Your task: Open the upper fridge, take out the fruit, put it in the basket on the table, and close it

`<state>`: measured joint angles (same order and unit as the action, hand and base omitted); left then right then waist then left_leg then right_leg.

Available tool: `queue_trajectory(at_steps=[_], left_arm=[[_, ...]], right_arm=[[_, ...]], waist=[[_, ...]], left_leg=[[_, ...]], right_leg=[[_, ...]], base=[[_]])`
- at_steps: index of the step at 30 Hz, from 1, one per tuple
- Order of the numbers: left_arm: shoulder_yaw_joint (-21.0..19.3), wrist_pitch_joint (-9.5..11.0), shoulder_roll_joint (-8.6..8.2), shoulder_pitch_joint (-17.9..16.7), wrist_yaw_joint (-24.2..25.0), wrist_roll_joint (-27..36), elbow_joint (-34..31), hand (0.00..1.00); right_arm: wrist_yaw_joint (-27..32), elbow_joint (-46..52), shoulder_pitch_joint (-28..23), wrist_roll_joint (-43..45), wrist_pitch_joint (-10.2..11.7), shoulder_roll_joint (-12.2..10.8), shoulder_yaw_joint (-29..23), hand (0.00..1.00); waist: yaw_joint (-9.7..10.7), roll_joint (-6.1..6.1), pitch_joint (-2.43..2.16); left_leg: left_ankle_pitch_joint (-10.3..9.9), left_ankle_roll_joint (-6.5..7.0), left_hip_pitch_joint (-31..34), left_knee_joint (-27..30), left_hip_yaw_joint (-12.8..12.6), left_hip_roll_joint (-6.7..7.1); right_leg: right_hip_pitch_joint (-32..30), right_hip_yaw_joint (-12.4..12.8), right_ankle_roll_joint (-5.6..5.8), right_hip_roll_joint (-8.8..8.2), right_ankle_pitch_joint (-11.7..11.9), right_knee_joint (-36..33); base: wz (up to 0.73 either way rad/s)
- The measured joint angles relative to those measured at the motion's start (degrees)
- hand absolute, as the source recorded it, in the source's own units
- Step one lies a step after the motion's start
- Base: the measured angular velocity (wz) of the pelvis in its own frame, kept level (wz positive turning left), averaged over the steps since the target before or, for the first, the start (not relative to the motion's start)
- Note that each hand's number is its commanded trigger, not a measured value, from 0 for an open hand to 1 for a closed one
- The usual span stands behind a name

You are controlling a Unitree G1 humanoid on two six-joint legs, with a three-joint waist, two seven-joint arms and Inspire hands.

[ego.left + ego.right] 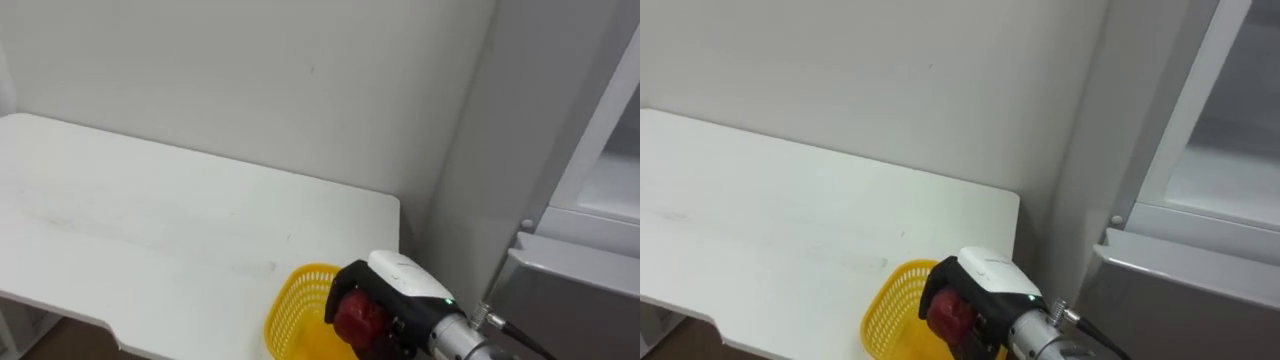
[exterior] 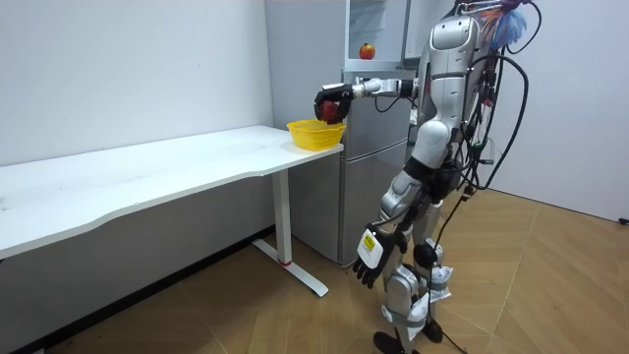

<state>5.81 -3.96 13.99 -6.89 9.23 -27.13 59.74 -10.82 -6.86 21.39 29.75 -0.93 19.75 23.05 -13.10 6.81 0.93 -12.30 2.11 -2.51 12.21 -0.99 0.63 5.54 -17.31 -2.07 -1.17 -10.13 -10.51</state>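
Your R hand is curled round a red fruit, held just over the yellow basket at the desk corner beside the fridge. L hand hangs low by your leg, fingers relaxed. A 2nd red fruit sits in the upper fridge.

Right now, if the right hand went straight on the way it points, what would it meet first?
Probably nothing soon: the right hand, shut on the red apple, points level across the yellow basket, above its rim, along the white table. Depth is unclear.
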Motion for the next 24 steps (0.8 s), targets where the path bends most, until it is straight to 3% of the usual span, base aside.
queue_trajectory(at_steps=[7,12,13,14,15,24], left_arm=[[0.0,-0.7,0.01,0.1,0.0,0.1,0.0,0.0],[0.1,-1.0,0.01,0.1,0.2,0.2,0.0,0.0],[0.1,-1.0,0.0,0.1,0.3,0.2,0.0,0.0],[0.1,-1.0,0.0,0.2,0.4,0.2,0.0,0.0],[0.1,-1.0,0.0,0.2,0.4,0.2,0.0,0.0],[0.1,-1.1,-0.01,0.3,0.4,0.2,0.1,0.0]], right_arm=[[0.0,0.0,0.1,0.1,0.0,-0.1,0.2,1.0],[0.0,-0.1,0.1,0.1,-0.4,-1.3,0.2,1.0],[0.0,-0.2,0.1,0.1,-0.4,-1.4,0.2,0.88],[0.0,-0.5,0.1,0.1,-0.4,-1.6,0.2,0.52],[0.0,-0.7,0.1,0.1,-0.4,-1.6,0.2,0.0],[0.0,-0.7,0.7,0.3,-0.5,-1.6,0.2,0.0]], waist=[[0.0,0.19,-0.13],[0.0,0.14,-0.09],[0.0,0.14,-0.08],[0.0,0.13,-0.08],[0.0,0.13,-0.07],[0.1,0.05,0.0]], left_leg=[[0.1,0.14,-0.1,0.0,0.0,0.15],[0.1,0.11,0.0,0.0,0.0,0.14],[0.1,0.1,0.0,0.0,0.0,0.14],[0.1,0.11,0.1,0.0,0.0,0.14],[0.1,0.11,0.1,0.0,0.0,0.14],[0.2,0.13,0.9,0.1,0.0,0.15]], right_leg=[[0.1,0.0,0.03,-0.2,0.0,0.0],[0.1,0.0,0.08,-0.2,0.0,0.0],[0.1,0.0,0.08,-0.2,0.0,0.0],[0.0,0.0,0.08,-0.21,0.0,0.0],[0.0,0.0,0.09,-0.22,0.0,0.0],[-0.8,0.0,0.09,-0.22,0.0,-0.1]], base=[[0.0],[0.0],[0.0],[0.0],[0.0],[0.0]])
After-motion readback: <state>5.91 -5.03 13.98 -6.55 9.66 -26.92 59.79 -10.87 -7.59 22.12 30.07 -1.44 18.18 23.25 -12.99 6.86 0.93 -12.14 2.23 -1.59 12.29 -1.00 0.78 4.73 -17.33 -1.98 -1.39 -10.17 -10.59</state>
